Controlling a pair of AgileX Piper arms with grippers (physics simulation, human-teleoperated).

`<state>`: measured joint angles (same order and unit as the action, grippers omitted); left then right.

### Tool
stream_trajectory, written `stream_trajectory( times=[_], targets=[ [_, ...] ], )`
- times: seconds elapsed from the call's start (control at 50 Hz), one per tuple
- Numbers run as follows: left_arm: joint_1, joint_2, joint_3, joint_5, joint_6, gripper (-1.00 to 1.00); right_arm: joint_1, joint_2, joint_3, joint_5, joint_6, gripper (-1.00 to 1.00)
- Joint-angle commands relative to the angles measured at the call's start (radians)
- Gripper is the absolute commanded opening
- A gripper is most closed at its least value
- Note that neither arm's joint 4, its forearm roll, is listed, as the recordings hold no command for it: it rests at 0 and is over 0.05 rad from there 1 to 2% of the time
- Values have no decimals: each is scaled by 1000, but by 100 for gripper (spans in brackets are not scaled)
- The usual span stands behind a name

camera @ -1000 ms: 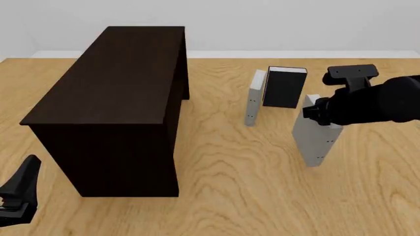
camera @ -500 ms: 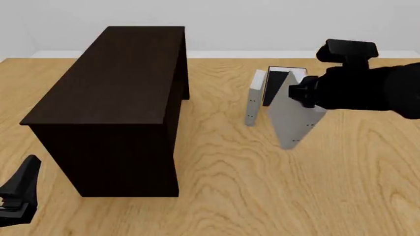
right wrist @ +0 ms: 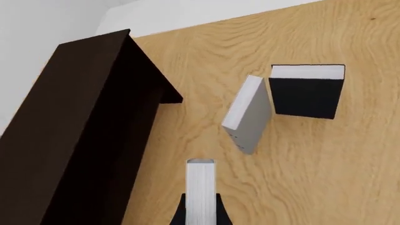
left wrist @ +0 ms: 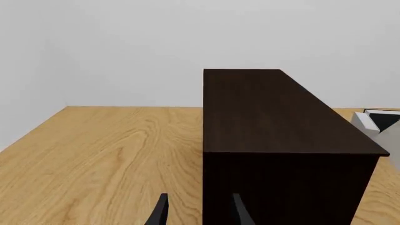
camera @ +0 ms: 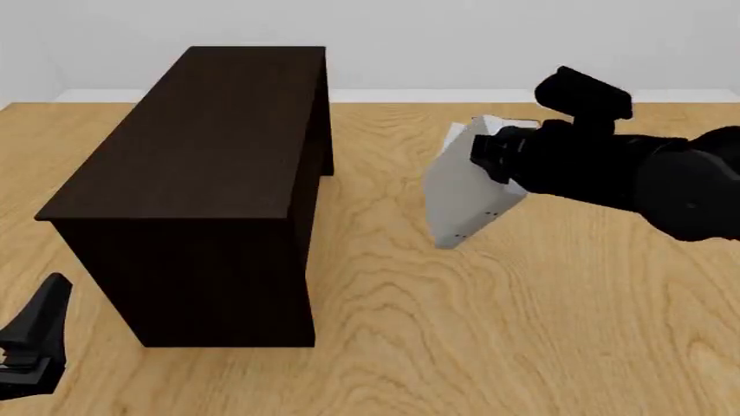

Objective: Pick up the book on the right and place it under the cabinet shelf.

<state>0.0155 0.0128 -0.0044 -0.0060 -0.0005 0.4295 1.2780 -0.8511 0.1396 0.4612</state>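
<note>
The book (camera: 465, 198), thick, light grey, with tiny dark dots near one edge, hangs tilted above the table with my right gripper (camera: 495, 156) shut on its upper part. In the right wrist view its white page edge (right wrist: 201, 187) shows between the two fingers (right wrist: 177, 214). It is a short way right of the cabinet shelf (camera: 197, 156), a long, very dark brown box whose recessed side (right wrist: 134, 154) faces the book. My left gripper (camera: 29, 347) rests open at the near left, close to the cabinet's end (left wrist: 281, 183), and holds nothing.
A slimmer grey book (right wrist: 247, 115) and a black-covered book (right wrist: 306, 91) stand on the wooden table (camera: 463, 329) behind the held book. In the front view they are mostly hidden by the held book and the right arm. A white wall bounds the far edge.
The right arm has carried the book left and farther from me, toward the cabinet, and tilted it more. It now covers the two standing books. The left arm has not moved.
</note>
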Motion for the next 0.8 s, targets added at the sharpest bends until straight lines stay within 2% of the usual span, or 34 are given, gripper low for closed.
stream_trajectory(
  times=[0.02,0.16,0.2,0.3,0.32,0.38,0.42,0.64,0.68,0.7,0.8],
  targets=[
    [0,1,-1,-1,0,100,53,51,20,-135,113,-100],
    [0,-3,0,2,0,100,72,92,20,-212,150,-100],
    [0,-2,0,1,0,100,100,103,42,-250,180,-100],
    [0,-2,0,2,0,100,97,158,45,-333,219,-100],
    [0,-2,0,3,0,100,113,164,58,-361,245,-100],
    [0,-3,1,2,0,100,105,193,45,-374,246,-100],
    [0,-3,1,2,0,100,109,212,55,-408,274,-100],
    [1,-3,1,2,0,100,131,290,52,-512,328,-100],
    [0,-3,1,2,0,100,125,302,40,-517,324,-100],
    [0,-3,1,2,0,100,138,301,51,-536,344,-100],
    [1,-3,1,2,0,100,136,347,38,-581,365,-100]
  ],
)
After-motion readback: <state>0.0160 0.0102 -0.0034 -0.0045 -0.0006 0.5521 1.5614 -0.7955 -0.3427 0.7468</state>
